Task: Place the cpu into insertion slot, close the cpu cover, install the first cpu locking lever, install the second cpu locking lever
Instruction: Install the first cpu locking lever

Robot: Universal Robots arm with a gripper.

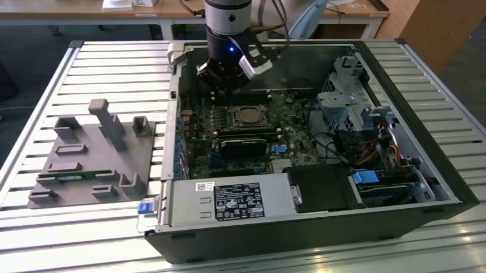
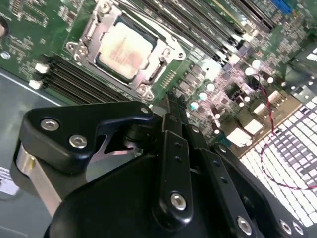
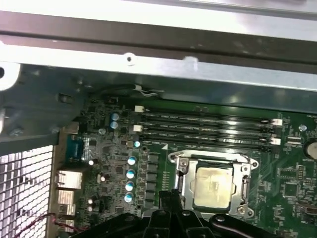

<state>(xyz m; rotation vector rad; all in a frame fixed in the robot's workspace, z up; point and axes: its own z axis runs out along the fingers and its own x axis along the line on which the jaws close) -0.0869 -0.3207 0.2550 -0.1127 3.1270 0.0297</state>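
In the exterior view the black gripper hovers near the small silvery square cpu, which is seated in its metal-rimmed insertion slot. In the second wrist view the jaws look pressed together and empty. The thin silvery cover frame lies over the chip's edges. The first wrist view shows the same. To my eye the chip is light, stiff and fragile, best held by its edges only.
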